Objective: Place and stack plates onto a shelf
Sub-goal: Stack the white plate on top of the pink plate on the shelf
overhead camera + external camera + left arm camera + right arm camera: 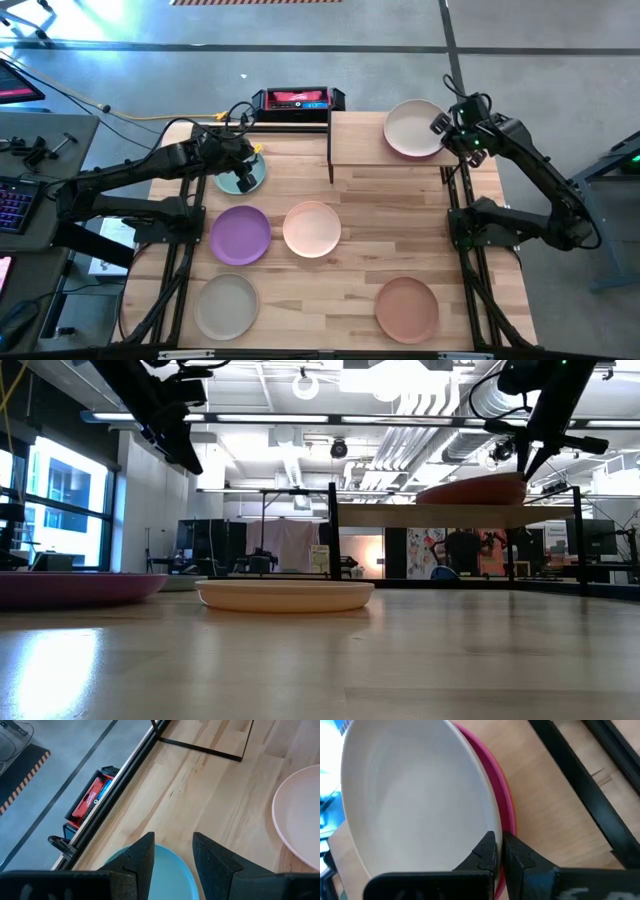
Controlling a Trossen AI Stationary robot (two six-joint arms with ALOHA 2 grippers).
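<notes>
On the light wood shelf [360,140], at the table's far right, a cream plate [412,128] lies on a hot pink plate [495,765]. My right gripper [446,127] is shut at the edge of this stack that faces the table's right edge. In the low view the stack [470,490] sits tilted, higher at the gripper [528,468]. A teal plate [245,182] lies flat on the table at the far left. My left gripper [172,847] hangs open above its right side, clear of it. My right gripper has the cream plate's rim [489,827] at its two fingertips, on the side facing the table's right edge. The fingers slant down from the right. Whether the pink plate's rim is also caught, I cannot tell. The plate is tilted, its gripper side raised.
A purple plate [240,235] and a peach plate [312,228] lie mid-table. A beige plate [227,305] and a terracotta plate [407,308] lie near the front edge. A red and black box [297,99] sits beyond the far edge, left of the shelf's black legs [330,150].
</notes>
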